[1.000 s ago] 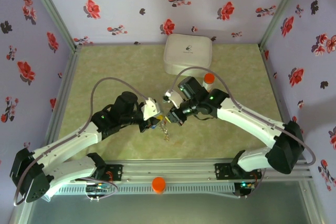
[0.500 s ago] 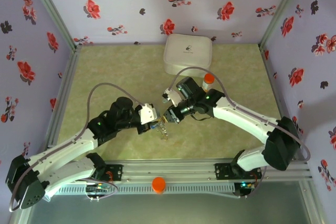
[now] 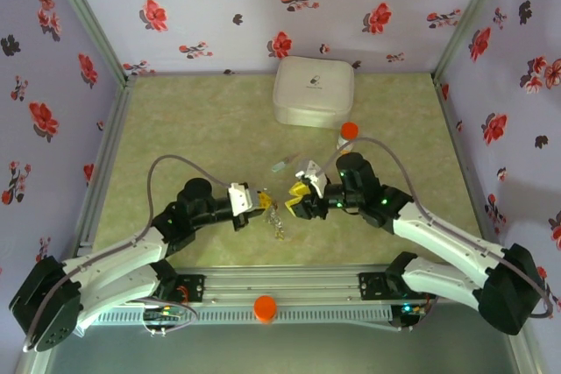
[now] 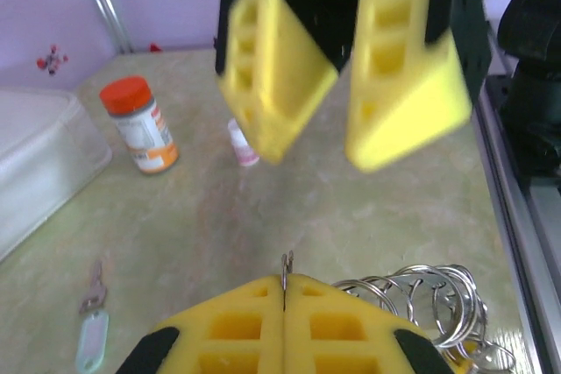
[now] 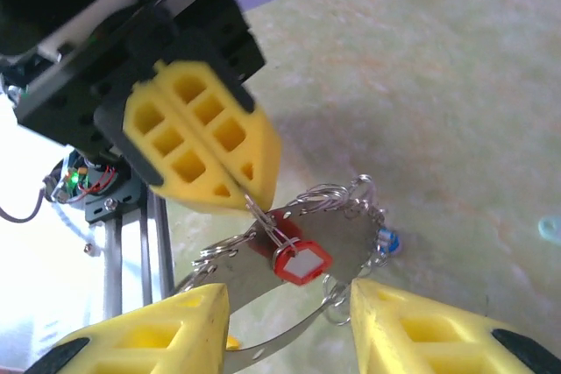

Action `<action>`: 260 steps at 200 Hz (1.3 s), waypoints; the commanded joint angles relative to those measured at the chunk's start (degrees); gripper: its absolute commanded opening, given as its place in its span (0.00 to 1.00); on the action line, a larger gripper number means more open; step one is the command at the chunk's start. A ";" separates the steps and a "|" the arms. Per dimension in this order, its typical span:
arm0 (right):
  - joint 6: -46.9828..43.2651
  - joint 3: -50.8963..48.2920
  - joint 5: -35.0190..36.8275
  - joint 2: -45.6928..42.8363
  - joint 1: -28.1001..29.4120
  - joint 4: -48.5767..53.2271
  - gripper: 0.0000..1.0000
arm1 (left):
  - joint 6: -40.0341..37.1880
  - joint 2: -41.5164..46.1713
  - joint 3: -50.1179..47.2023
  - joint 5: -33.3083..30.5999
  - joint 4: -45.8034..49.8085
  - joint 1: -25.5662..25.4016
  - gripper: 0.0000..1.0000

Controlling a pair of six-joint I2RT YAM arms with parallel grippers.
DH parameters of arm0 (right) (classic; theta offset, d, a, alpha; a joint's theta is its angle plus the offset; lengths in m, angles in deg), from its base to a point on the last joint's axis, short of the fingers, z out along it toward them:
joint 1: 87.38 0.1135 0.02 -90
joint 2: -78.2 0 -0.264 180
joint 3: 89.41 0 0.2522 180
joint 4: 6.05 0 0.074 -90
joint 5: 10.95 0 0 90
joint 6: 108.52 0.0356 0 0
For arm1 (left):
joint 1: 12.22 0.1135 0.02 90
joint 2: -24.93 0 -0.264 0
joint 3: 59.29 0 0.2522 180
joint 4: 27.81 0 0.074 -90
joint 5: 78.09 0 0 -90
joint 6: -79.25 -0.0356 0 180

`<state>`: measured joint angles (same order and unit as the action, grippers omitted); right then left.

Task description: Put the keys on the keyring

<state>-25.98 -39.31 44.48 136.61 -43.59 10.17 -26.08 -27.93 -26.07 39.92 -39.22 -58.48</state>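
Top external view first: both arms meet in the middle of the green table (image 3: 202, 120). The left gripper (image 3: 263, 205) and right gripper (image 3: 296, 201) point at each other, tips close, with the keyring (image 3: 277, 219) bunched just below the gap between them.

Left wrist cam shows the left gripper (image 4: 285, 282) fully closed, yellow pads pressed flat together and nipping a thin wire loop (image 4: 286, 260) that pokes up between them. Silvery rings (image 4: 429, 299) are piled just right of its pads. The right gripper (image 4: 324, 142) hangs right in front with its jaws apart and nothing between them.

Right wrist cam is the clearest. The left gripper (image 5: 245, 194) pinches that wire loop (image 5: 261, 221), which runs down to a red tag (image 5: 300, 262) sitting against the keyring's (image 5: 351, 247) dark band. A blue bit (image 5: 391, 239) hangs at the band's far end. The right gripper (image 5: 289, 295) is roughly half open, one pad on each side of the band and touching neither it nor the tag as far as I can see. Can't tell if the bundle is resting on the table or hanging off it.

Other stuff:
- A key with a pale tag (image 3: 280, 165) lies loose on the table, just past the grippers.
- An orange-capped bottle (image 3: 349, 133) stands near the white box (image 3: 313, 89) at the back.
- A tiny white bottle (image 4: 244, 143) sits near the orange-capped one.
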 commanded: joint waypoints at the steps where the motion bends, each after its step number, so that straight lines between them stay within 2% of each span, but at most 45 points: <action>1: -7.44 0.40 -3.79 1.86 0.92 -9.83 0.38 | 2.13 -0.47 -0.88 4.67 -12.40 0.38 0.00; 39: -5.84 -1.07 -6.37 4.77 1.69 -18.12 0.25 | 3.46 -1.87 -0.82 7.60 -13.85 0.62 0.00; 77: -7.32 -1.05 -7.29 5.03 1.89 -15.79 0.14 | 3.88 -1.81 -0.84 8.05 -14.49 0.64 0.00; 103: -8.11 -0.39 -8.42 5.39 1.90 -15.15 0.00 | 4.92 -2.35 -1.34 8.13 -17.15 0.62 0.00; 125: -9.42 1.75 -8.84 5.60 1.91 -12.31 0.00 | 5.94 -2.19 -1.52 7.09 -17.32 0.80 0.00; 137: -11.37 4.56 -7.37 5.18 1.93 -6.76 0.00 | 5.62 -0.53 -0.78 3.93 -11.83 0.81 0.30; 142: -12.60 6.03 -6.79 5.20 1.95 -3.76 0.00 | 4.34 0.45 -0.10 2.89 -7.86 0.77 0.35; 151: -15.23 9.10 -5.13 5.51 2.20 2.75 0.00 | 1.60 2.31 1.67 1.82 0.48 0.82 0.38; 169: -19.81 15.57 -3.15 7.57 2.61 14.04 0.00 | -5.69 3.62 6.22 0.61 17.35 0.82 0.34; 182: -21.91 18.32 -2.08 9.27 2.99 18.42 0.00 | -7.67 2.91 8.49 -0.18 23.39 0.82 0.31; 234: -27.94 24.24 1.39 12.90 5.61 25.08 0.00 | -8.84 2.26 9.97 0.42 23.23 0.83 0.22; 260: -29.62 26.81 2.57 14.54 6.62 28.55 0.00 | -8.85 1.82 10.25 1.05 22.76 0.89 0.22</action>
<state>-52.08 -16.65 46.06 150.45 -38.13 34.92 -33.07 -25.77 -17.61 40.86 -18.41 -57.58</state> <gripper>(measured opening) 0.049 0.221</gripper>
